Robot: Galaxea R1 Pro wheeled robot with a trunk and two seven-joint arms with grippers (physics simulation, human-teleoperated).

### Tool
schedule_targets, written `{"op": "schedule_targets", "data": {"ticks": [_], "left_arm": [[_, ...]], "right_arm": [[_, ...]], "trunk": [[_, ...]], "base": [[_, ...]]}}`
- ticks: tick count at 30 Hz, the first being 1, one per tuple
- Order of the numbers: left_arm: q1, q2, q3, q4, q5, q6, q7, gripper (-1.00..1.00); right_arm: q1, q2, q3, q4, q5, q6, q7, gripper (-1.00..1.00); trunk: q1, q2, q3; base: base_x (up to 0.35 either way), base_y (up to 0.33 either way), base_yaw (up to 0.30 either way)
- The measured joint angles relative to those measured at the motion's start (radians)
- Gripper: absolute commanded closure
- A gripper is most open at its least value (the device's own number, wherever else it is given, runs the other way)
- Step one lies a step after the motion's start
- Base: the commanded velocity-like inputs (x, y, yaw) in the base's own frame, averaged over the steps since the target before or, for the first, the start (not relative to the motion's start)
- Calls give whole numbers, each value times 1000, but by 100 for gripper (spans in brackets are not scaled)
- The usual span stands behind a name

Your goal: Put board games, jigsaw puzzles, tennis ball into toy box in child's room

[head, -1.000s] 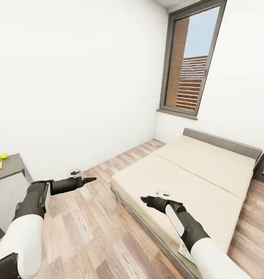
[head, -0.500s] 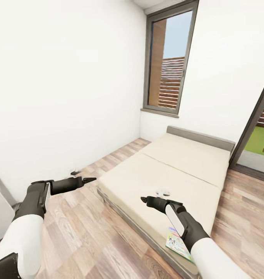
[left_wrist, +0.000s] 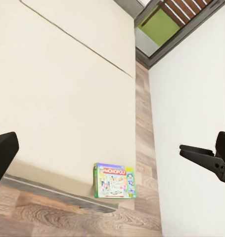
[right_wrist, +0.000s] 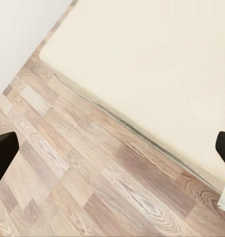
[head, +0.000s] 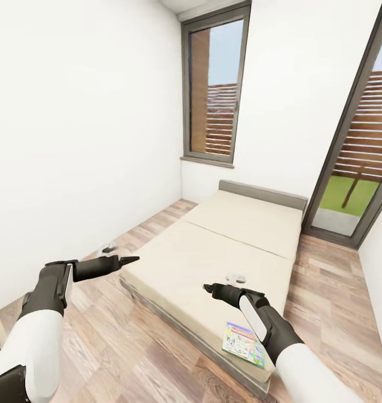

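Both arms ride forward, left gripper point(head: 129, 259) and right gripper point(head: 209, 289) spread and empty, ready; Monopoly box point(head: 243, 344) waits at the bed point(head: 213, 246) corner.

The word "MONOPOLY" is read across the top of the green board game box point(left_wrist: 114, 180) lying at the near right corner of the bed point(left_wrist: 58, 89). The smaller print on the box cannot be made out.
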Motion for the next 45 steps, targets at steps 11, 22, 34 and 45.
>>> {"op": "schedule_targets", "data": {"ticks": [11, 22, 34, 45], "left_arm": [[0, 0, 0, 0, 0, 0, 0, -100], [0, 0, 1, 0, 1, 0, -1, -100], [0, 0, 1, 0, 1, -1, -3, -100], [0, 0, 1, 0, 1, -1, -3, -100]], "right_arm": [[0, 1, 0, 0, 0, -2, 0, -100], [0, 2, 0, 1, 0, -3, 0, -100], [0, 1, -1, 0, 0, -3, 0, -100], [0, 1, 0, 1, 0, -3, 0, -100]], "trunk": [[0, 0, 0], [0, 0, 0], [0, 0, 0], [0, 0, -3]], "base": [[0, 40, -277], [0, 1, -277], [-38, 9, -277], [-47, 27, -277]]}}
